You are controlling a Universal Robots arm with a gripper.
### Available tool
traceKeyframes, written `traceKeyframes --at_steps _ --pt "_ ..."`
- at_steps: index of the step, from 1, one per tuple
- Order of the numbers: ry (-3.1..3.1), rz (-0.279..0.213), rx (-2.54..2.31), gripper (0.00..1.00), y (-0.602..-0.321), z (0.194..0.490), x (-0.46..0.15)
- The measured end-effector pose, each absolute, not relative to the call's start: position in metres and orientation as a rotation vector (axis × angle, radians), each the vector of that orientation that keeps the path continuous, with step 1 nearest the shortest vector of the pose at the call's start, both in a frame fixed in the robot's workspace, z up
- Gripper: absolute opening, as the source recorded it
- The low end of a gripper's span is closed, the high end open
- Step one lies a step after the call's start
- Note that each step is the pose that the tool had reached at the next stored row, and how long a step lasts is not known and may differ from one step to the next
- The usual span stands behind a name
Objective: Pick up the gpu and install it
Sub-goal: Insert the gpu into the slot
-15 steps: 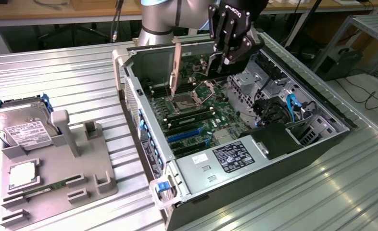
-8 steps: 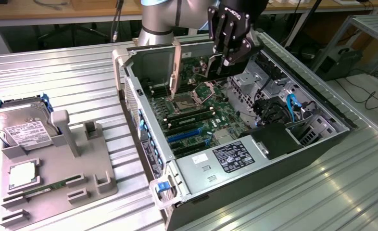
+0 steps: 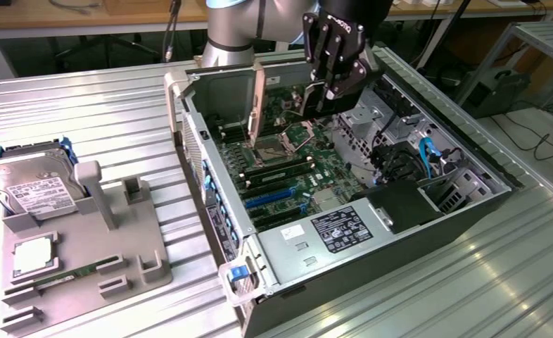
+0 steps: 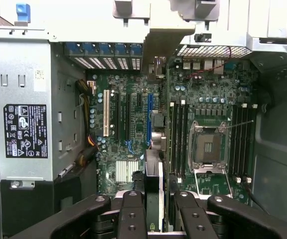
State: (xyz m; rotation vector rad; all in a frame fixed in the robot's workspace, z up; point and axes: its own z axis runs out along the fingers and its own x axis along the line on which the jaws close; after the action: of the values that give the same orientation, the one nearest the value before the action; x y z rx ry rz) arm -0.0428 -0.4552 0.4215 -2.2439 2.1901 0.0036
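**GPU held over the open case**

My gripper [image 3: 331, 90] hangs above the open computer case [image 3: 464, 211], its fingers clamped on the gpu [image 3: 326, 98], which I hold edge-on over the motherboard [image 3: 286, 176]. In the wrist view the card [image 4: 154, 184] runs straight out from between my fingers [image 4: 132, 214], thin and upright, its far end over the expansion slots, just beside the blue slot [image 4: 149, 118] and apart from the white slot [image 4: 106, 113]. The empty CPU socket [image 4: 208, 148] lies on the other side of the card, between banks of memory slots.

The power supply [image 3: 338, 231] with its black label sits at the near end of the case. On the desk [image 3: 89, 105], toward the exterior view's left, a grey fixture tray [image 3: 117, 253] carries the hard drive [image 3: 32, 190] with its white label, a processor [image 3: 32, 257] and a narrow memory stick [image 3: 70, 274], all well apart from my gripper.
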Motion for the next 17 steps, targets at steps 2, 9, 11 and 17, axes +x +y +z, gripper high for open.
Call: traceKeyframes --at_steps 2,9,11,17 --pt "2.188 0.004 -2.246 0.27 -0.455 0.42 -0.043" --pt "2.184 0.004 -2.25 0.27 -0.455 0.415 -0.043" --pt "2.184 0.003 -2.25 0.27 -0.455 0.413 -0.043" --pt "2.195 -0.002 -2.243 0.27 -0.455 0.405 -0.043"
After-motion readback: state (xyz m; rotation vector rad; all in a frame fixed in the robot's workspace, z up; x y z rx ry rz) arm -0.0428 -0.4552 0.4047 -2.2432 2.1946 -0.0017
